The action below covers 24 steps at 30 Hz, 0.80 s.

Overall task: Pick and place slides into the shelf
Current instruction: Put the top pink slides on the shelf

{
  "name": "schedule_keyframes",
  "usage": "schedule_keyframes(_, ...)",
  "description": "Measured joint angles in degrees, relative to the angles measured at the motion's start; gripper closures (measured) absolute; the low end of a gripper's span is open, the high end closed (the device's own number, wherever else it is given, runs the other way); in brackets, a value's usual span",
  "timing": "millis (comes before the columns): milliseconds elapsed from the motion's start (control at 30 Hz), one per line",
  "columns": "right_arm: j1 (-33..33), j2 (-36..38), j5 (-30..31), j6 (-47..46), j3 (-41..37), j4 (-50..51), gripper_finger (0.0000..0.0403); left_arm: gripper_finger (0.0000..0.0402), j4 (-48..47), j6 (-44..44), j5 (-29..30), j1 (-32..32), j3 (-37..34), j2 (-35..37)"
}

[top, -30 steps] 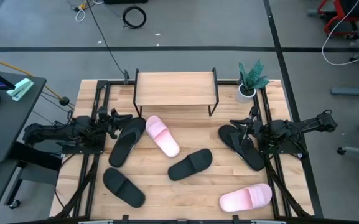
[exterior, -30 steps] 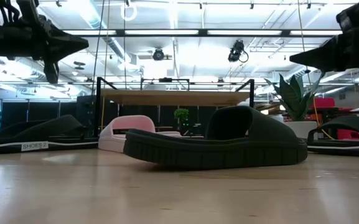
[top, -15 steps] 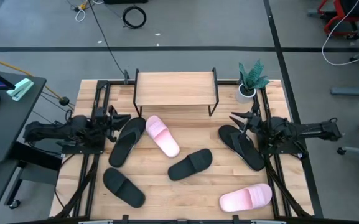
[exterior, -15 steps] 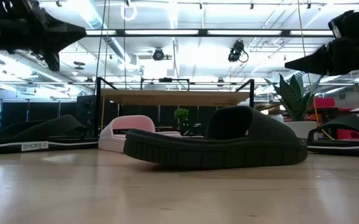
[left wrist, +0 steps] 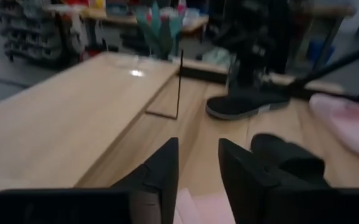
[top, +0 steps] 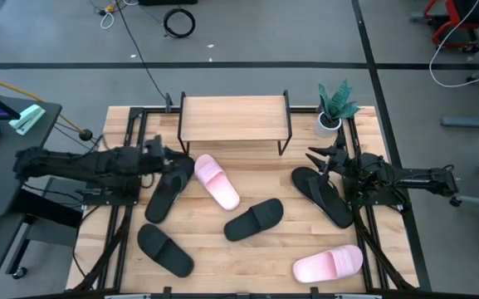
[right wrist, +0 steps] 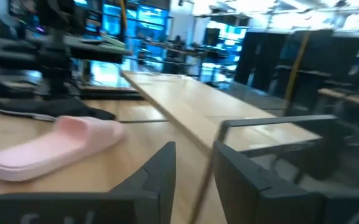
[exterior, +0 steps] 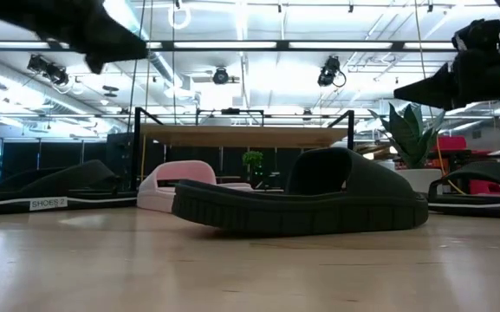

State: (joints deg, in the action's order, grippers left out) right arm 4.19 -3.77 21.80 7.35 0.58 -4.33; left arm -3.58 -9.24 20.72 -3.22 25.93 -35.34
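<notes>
Your left gripper (top: 175,158) hangs spread and empty above a black slide (top: 166,188); your right gripper (top: 319,158) (also parted, holding nothing) hovers over another black slide (top: 324,196); the shelf (top: 234,119) stands beyond.

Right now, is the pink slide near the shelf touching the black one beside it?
Touching: the high view shows the pink slide butting the black slide's upper end, no gap.

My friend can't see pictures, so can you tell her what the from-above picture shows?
Six slides, four black and two pink, lie scattered on a wooden table in front of a small shelf with nothing on top. The left hand and right hand hover empty near black slides.
</notes>
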Motion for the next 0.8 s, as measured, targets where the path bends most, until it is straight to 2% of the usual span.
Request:
schedule_keyframes(267, 0.0, -0.04, 0.22, -1.41, 0.0, 0.19, 0.0291, 0.026, -0.08, -1.14, -0.02, -0.01, 7.67, -19.31)
schedule_keyframes(500, -0.09, -0.66, 0.33, -8.57, 0.0, 0.21, 0.0291, 0.0266, -0.29, -3.68, -0.01, -0.57, 11.07, -33.05)
schedule_keyframes(667, 0.42, -2.27, 0.38, -2.67, 0.0, 0.25, 0.0292, 0.0262, -0.2, -4.65, -0.05, -3.11, 13.13, -41.18)
schedule_keyframes(800, 1.07, -3.82, 0.38, -4.48, 0.0, 0.25, 0.0292, 0.026, -0.09, -4.68, -0.04, -4.77, 15.05, -44.98)
